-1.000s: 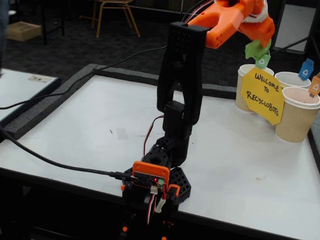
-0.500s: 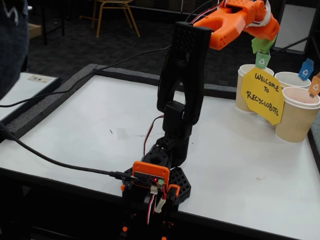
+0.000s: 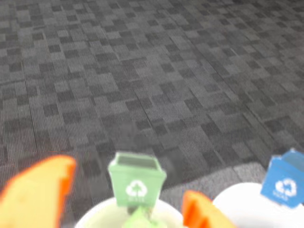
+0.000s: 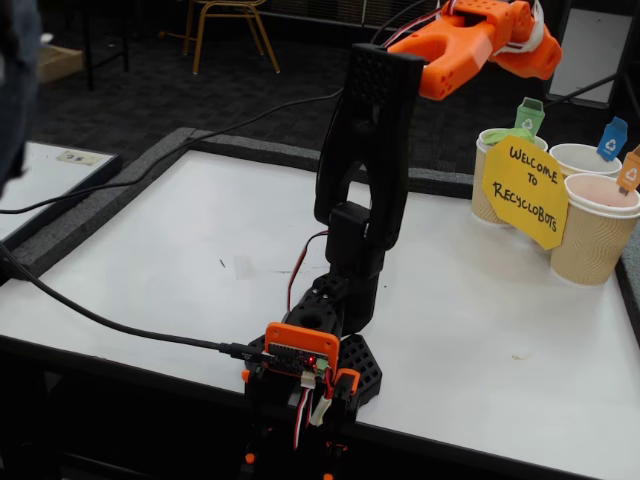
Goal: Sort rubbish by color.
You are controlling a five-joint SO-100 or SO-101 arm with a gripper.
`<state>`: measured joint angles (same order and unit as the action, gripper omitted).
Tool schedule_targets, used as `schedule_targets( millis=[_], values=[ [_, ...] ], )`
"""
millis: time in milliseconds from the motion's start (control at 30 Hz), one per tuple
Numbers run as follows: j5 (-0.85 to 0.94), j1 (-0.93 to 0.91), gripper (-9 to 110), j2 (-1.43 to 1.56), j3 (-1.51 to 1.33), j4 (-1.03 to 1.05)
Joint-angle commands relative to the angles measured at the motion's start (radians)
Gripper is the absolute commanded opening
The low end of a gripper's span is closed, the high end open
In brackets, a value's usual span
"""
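The tool [image 3: 128, 202] is hanging open and empty over the green-tagged cup [image 4: 492, 180] — the green lump [image 4: 506, 135] is lying inside, matching its tag.

three paper cups [image 4: 590, 240], one green lump [image 4: 503, 135], one yellow sign [image 4: 526, 190]

Yellow sign [image 4: 526, 190], propped against the paper cups [image 4: 596, 232]: handwritten "WELCOME TO RECYCLOBOTS".

Green tag [image 3: 137, 180], standing on the cup rim just behind the sign: white recycling symbol, tiny print under it.

Blue tag [image 3: 286, 183], on the next cup beside the green tag: white recycling symbol.

Orange tag [image 4: 630, 171]: marking too small to read.
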<state>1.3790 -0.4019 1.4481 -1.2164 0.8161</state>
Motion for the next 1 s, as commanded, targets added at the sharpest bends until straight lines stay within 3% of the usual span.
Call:
schedule_targets(
  millis=[0,67,367,633,967],
  values=[
    [0.003,-0.018,6,0.074,0.129,0.100],
    [-0.002,-0.017,1,0.112,0.129,0.170],
    [-0.120,0.011,0,0.403,0.067,0.456],
    [-0.202,0.014,0,0.761,-0.124,0.621],
    [-0.284,-0.021,0,1.243,-0.548,0.684]
  ],
)
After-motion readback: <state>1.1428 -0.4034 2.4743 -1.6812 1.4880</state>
